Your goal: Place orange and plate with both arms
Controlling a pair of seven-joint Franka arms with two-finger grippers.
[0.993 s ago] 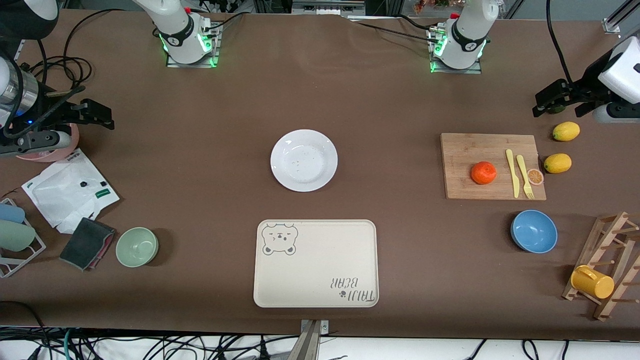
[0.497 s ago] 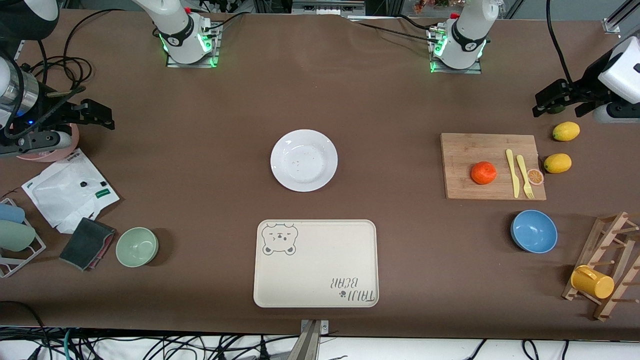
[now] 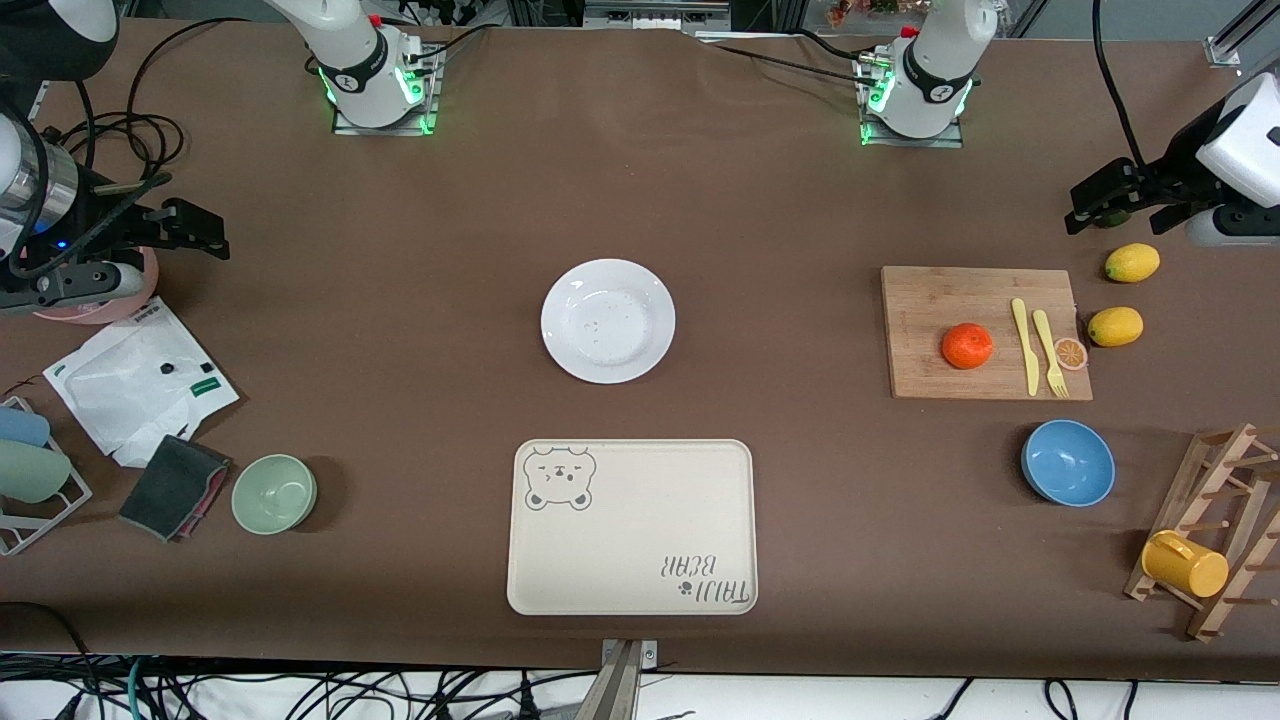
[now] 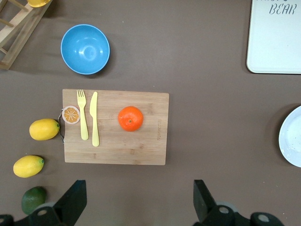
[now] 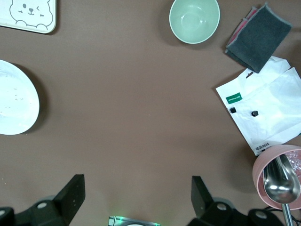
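1. Currently both arms wait, raised over the two ends of the surface, and neither touches anything.
2. Left end effector hangs over the left arm's end of the surface, near the lemons, its two fingers spread wide apart with nothing between them.
3. Right end effector hangs over the right arm's end, above a pink cup and a white bag; its fingers also stand wide apart and empty.
4. Orange: it sits on the wooden cutting board toward the left arm's end, beside a yellow knife and fork, clear of both.
5. Plate: it lies flat and empty near the middle of the surface, with the bear-printed tray nearer the front edge and apart from it.
6. Handling of the orange, as I judge it: light, firm with slight give, glossy and prone to roll. A grasp across its widest middle from above, with gentle pressure, should hold; a grip too high may squeeze it out.
7. Handling of the plate, as I judge it: rigid, smooth, breakable and lying flush, so little offers purchase. The wide rim is the place to pinch, one finger under the edge and one on top; expect it to slip or tilt if held only at one point.
8. Nothing has yet been placed, so both steps remain.
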